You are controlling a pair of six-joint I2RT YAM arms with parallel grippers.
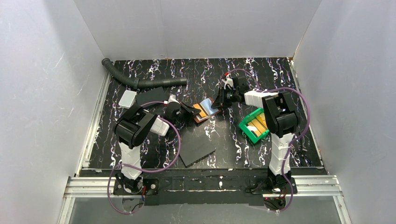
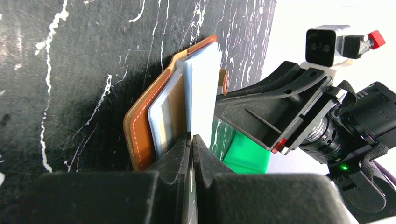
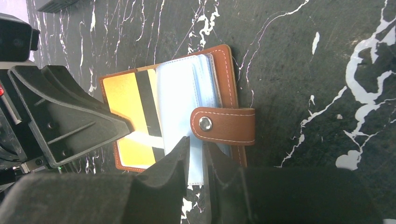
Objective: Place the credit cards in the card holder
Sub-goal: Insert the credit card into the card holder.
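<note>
On the marbled table point(image 1: 224, 144), the green bin point(image 1: 243, 126) of credit cards point(image 1: 261, 122) sits nearer your right arm, while the card holder point(image 1: 205, 112) lies open between both arms, left gripper point(image 2: 192, 140) clenched on one clear sleeve's edge, right gripper point(image 3: 196, 156) pinching the opposite sleeves.

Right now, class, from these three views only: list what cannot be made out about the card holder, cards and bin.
- Top view: cards in the green bin: too small to count.
- Right wrist: whether the right jaws grip the clear sleeves; fingers cover the contact.
- Left wrist: card holder's slots, seen edge-on; green bin mostly hidden behind the right jaws.
</note>
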